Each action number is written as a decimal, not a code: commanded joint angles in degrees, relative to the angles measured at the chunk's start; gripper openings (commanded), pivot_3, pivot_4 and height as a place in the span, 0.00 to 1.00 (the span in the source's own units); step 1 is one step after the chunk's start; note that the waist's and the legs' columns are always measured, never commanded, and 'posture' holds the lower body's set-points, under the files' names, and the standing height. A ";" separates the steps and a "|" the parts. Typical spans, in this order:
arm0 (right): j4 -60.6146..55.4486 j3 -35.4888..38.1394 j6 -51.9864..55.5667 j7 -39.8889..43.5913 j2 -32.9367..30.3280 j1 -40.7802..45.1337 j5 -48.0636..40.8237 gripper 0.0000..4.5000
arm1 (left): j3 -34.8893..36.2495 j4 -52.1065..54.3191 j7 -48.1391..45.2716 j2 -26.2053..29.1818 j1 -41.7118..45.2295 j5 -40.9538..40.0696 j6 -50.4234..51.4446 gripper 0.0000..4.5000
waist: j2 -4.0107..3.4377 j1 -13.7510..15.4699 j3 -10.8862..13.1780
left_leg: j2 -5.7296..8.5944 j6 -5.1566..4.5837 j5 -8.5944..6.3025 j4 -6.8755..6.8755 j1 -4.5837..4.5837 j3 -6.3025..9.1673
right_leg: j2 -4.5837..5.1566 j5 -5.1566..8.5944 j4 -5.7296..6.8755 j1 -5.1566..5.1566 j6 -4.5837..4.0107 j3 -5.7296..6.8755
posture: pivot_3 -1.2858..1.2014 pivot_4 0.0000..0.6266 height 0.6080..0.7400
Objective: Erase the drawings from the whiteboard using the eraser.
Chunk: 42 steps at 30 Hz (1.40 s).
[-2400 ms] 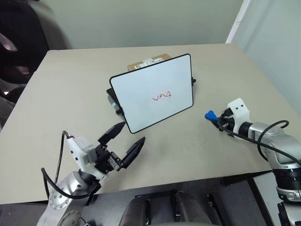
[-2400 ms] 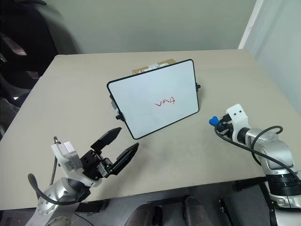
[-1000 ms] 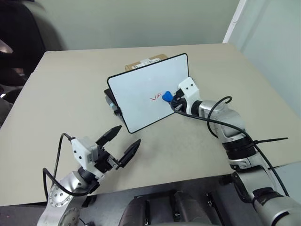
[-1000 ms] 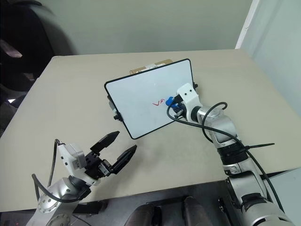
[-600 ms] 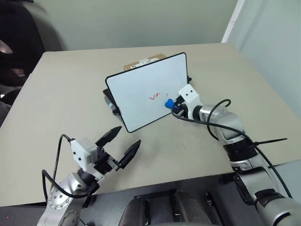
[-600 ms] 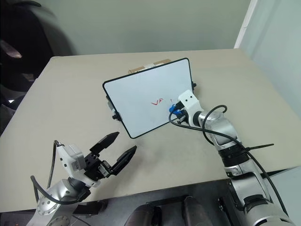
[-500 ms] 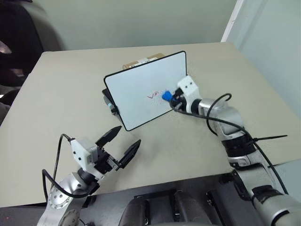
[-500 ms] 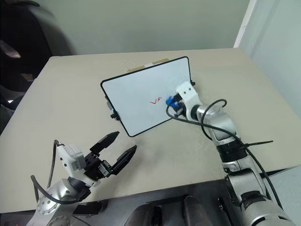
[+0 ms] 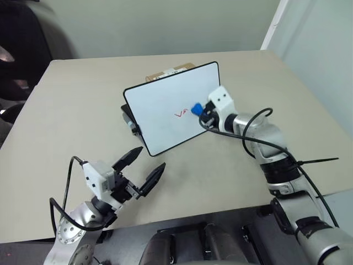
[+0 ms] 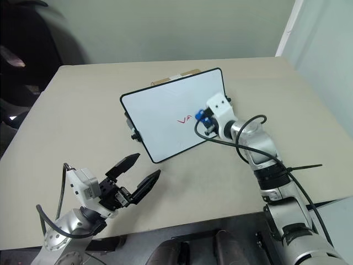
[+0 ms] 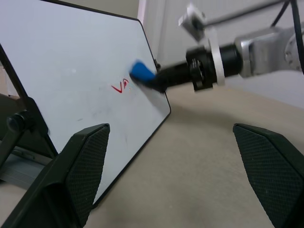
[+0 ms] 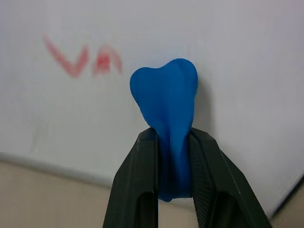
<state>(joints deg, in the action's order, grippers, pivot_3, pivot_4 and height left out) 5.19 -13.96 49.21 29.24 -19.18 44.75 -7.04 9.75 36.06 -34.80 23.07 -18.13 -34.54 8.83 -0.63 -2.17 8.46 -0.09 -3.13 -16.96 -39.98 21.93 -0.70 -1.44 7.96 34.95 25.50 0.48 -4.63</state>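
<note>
Leaning tilted on the wide bare table, whiteboard black-rimmed with open room all round, right arm stretched to its face, right gripper clamped on the blue eraser just beside the red drawings, left gripper low nearby, fingers spread wide apart.

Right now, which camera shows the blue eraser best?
The right wrist view: the eraser is big and close there, pinched in the right gripper's jaws against the whiteboard. In both eye views it is a tiny blue dot; the left wrist view shows it blurred.
</note>
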 commanded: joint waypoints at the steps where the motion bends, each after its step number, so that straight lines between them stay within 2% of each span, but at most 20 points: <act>1: -0.80 -1.28 1.77 0.65 -0.69 -0.63 0.99 0.18 | 0.04 1.87 -0.15 -0.31 -0.57 -0.27 -1.15 1.00 | 0.00 -0.15 0.00 | 0.00 0.01 0.03 -0.01 0.00 0.00 | 0.00 -0.05 0.01 0.00 0.00 0.00 | 0.52 0.24 1.00; 4: -1.27 -0.65 0.93 0.57 -0.53 0.06 1.06 0.18 | 0.16 1.95 -0.20 -0.26 -0.71 -0.37 -1.14 1.00 | -0.01 -0.16 0.00 | -0.01 0.06 0.16 0.02 0.03 0.00 | 0.00 -0.16 0.04 0.03 -0.04 0.00 | 0.52 0.24 1.00; 12: 0.35 6.80 -4.28 -2.97 2.16 7.50 -0.09 0.18 | 0.16 1.76 -0.28 -0.07 -0.35 -0.34 -0.98 1.00 | -0.01 -0.23 0.01 | -0.03 0.08 0.18 0.08 0.08 0.00 | -0.03 -0.18 0.01 0.15 -0.06 0.01 | 0.52 0.24 1.00; 17: 1.13 8.46 -5.78 -4.57 3.23 8.25 0.30 0.18 | 0.39 1.82 -0.23 -0.06 -0.51 -0.39 -1.03 1.00 | -0.01 -0.01 0.01 | -0.03 0.01 0.00 0.10 0.08 0.00 | -0.03 0.03 -0.02 0.15 -0.01 0.01 | 0.52 0.24 1.00; 25: 1.15 0.88 -0.68 -0.86 1.79 1.53 1.78 0.18 | 0.72 2.38 -0.01 -0.05 -1.05 -0.47 -1.08 1.00 | 0.01 0.10 -0.01 | -0.03 0.09 -0.04 0.07 0.05 -0.01 | -0.02 0.22 -0.02 0.08 0.03 0.01 | 0.52 0.24 1.00; 30: 0.29 -0.51 2.65 -0.68 1.09 -1.00 2.16 0.18 | 0.87 2.71 0.28 -0.03 -1.19 -0.54 -1.03 1.00 | 0.01 -0.30 0.00 | -0.03 0.03 -0.05 0.01 0.01 -0.01 | -0.02 0.03 0.02 0.00 0.00 0.01 | 0.52 0.24 1.00; 35: 0.67 0.15 2.26 -0.89 0.93 0.24 2.20 0.18 | 0.72 2.44 0.36 0.06 -0.60 -0.49 -0.86 1.00 | 0.00 -0.21 0.00 | -0.05 0.09 0.14 0.04 0.01 0.00 | -0.03 -0.12 0.07 0.06 -0.08 0.02 | 0.52 0.24 1.00; 42: -0.86 6.66 -0.83 -2.48 3.36 7.85 -0.31 0.18 | 0.43 2.09 0.21 0.02 -0.05 -0.44 -0.82 1.00 | -0.01 -0.30 0.01 | -0.04 0.08 0.13 0.08 0.11 -0.01 | -0.04 -0.14 0.03 0.19 -0.09 0.01 | 0.52 0.24 1.00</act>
<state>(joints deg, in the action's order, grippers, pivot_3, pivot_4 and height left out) 6.86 -9.44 50.24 27.53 -16.47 50.76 -6.07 9.88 36.23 -34.63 23.08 -18.40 -34.56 8.81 -0.64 -2.47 8.46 -0.13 -3.05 -16.82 -39.84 22.05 -0.71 -1.47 7.84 34.97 25.69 0.39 -4.62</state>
